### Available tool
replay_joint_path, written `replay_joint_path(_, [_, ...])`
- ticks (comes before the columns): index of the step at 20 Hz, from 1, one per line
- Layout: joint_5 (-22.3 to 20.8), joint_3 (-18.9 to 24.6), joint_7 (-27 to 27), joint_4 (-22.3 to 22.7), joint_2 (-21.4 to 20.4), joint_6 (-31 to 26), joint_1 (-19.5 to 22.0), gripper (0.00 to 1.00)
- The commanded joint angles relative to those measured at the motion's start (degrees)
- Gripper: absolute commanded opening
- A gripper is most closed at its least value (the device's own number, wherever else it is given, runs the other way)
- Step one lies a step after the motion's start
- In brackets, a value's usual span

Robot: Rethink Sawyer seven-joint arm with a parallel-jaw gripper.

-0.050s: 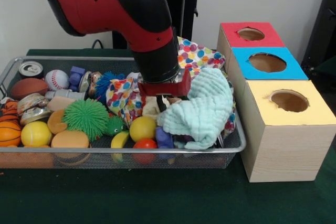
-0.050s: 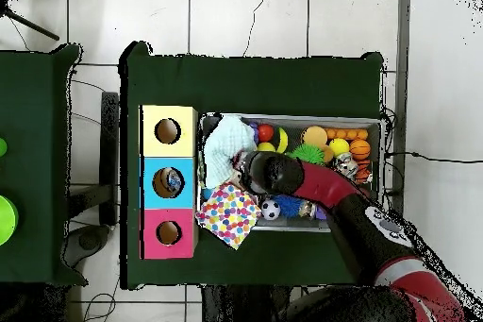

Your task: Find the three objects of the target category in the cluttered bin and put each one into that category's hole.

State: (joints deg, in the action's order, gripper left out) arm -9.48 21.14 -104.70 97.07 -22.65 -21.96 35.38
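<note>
Gripping state: the tool point(image 1: 164, 99) is sunk among the fabrics near the middle of the bin point(image 1: 126, 149); whether it is clenched or released cannot be told, as its tip is buried.
Mint towel point(image 1: 202, 109): touching the tool at about 3 o'clock in the front view, heaped high just inside the bin's right rim.
Polka-dot cloth point(image 1: 123, 95): at 9 o'clock of the tool, crumpled, with more of the same print rising behind the arm at 1 o'clock.
Task's thing: the category is not given; judging by where the tool has gone, a cloth is the likely target, and both lie against it.
Hard items: a yellow ball point(image 1: 142, 128) at 7 o'clock and a red ball point(image 1: 145, 144) below it, near the tool but apart from it.
Advice: pinch one fold only, lift straight up until the cloth hangs free, so the neighbouring fabric and balls are not dragged out.
Boxes: yellow box point(image 1: 286, 129), blue box point(image 1: 268, 62) and red box point(image 1: 251, 34) stand in a row on the tabletop point(image 1: 157, 198), just beside the bin at 3 o'clock.
Risk: a trailing corner may catch the hole's edge; centre it before letting go.
</note>
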Motion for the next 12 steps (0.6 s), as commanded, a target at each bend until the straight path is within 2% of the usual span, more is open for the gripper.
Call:
replay_joint_path(1, [6.54, -0.41, -18.38, 1.42, 6.13, 11.5, -4.62, 1.0])
replay_joint_path(5, [9.97, -0.74, -20.25, 1.4, 8.95, 18.76, -7.49, 1.0])
replay_joint_path(8, [10.99, -3.88, -19.43, -1.95, 11.83, 23.87, -10.49, 1.0])
replay_joint_path(12, [10.75, -7.03, -15.58, -5.93, 14.24, 25.24, -11.71, 1.0])
